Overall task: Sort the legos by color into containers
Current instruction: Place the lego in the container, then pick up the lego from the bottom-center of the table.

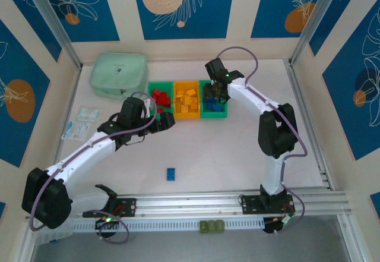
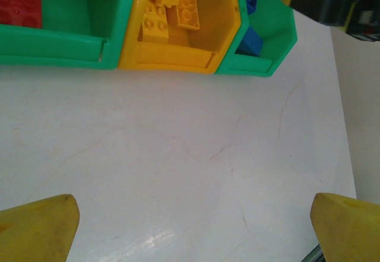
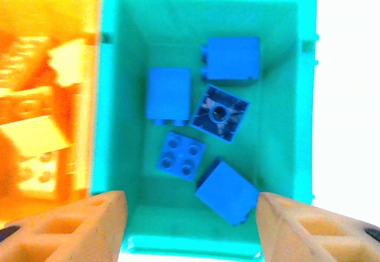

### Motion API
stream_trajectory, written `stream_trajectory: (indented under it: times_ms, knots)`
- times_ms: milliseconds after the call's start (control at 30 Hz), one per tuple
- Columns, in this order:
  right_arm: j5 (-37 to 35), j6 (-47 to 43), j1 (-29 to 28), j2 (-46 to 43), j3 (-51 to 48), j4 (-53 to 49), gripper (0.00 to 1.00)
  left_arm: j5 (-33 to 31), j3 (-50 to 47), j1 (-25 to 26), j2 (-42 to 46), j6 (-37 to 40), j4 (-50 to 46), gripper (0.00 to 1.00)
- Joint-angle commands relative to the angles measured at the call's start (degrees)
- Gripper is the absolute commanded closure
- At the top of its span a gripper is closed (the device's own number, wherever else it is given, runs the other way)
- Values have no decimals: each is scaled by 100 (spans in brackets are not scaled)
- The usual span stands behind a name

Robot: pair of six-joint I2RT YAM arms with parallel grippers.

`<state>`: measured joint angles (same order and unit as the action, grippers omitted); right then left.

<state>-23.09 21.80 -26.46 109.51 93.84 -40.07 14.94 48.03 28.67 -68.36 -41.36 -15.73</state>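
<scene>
Five blue legos (image 3: 169,92) lie in the right green container (image 3: 285,155), one of them upside down. Yellow legos (image 2: 155,24) fill the orange-yellow container (image 2: 172,57) in the middle, and red legos (image 2: 21,6) sit in the left green container (image 2: 53,51). One blue lego (image 1: 171,173) lies alone on the surface (image 1: 237,149), well nearer. The right gripper (image 3: 191,217) hovers over the right container, jaws apart and empty. The left gripper (image 2: 196,226), spread wide, hangs over bare surface just near of the row.
</scene>
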Motion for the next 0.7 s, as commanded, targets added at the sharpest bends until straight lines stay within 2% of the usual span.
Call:
stream_trajectory:
  times_ms: [0,367,667]
  knots:
    - [293,-93,-210,-555,-220,9,38,-147,207,-19,183,230,-300,1]
    - [924,197,-1056,-1574,-1341,-102,32,-577,-79,-52,837,338,-968,1]
    - [1138,839,-2040,-1905,-2303,-102,25,-831,-669,-62,1471,65,-1407,1]
